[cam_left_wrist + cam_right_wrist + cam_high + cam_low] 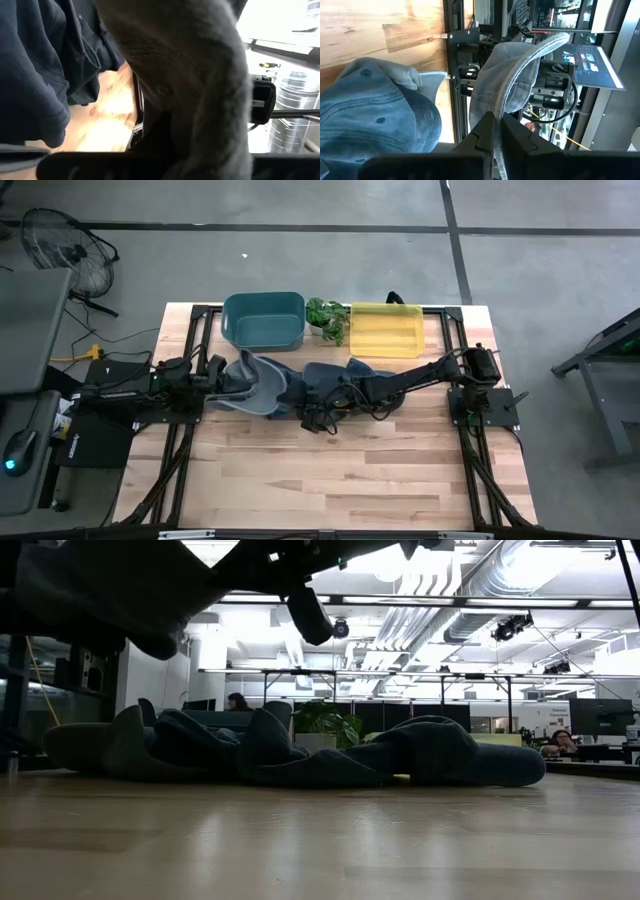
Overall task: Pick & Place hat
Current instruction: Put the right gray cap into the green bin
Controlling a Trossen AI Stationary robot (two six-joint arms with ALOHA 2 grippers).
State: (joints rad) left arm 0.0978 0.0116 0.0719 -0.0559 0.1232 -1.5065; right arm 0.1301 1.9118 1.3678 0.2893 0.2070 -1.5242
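A: Starting nearest, low in the overhead frame: what's there?

B: Bare planks of the worktop (330, 480). All the action sits in a band across the middle. The left gripper (222, 372), left of centre, is clenched on the grey hat (262, 383); its wrist camera is almost filled by grey cloth.

A: And the right arm?

B: It reaches in from the right edge, the right gripper (352, 393) just left of centre. Its wrist view shows the two fingers (485, 131) pressed together with the hat's brim edge running between them, so I'd say it is pinching that brim. Likely both ends are held so the hat stays spread and off the pile.

A: What pile?

B: Dark blue hats (325, 383) heaped at centre. In the table-level view they form a low row across the middle, and the lifted hat is a dark mass in the upper left corner.

A: Further back?

B: A teal bin (264, 319) upper centre, a small plant (328, 315) beside it, then a yellow tray (387, 329). Which one receives the hat I can't tell.

A: Anything unclear?

B: How many blue hats there are; they overlap. The left fingertips are buried in fabric too.
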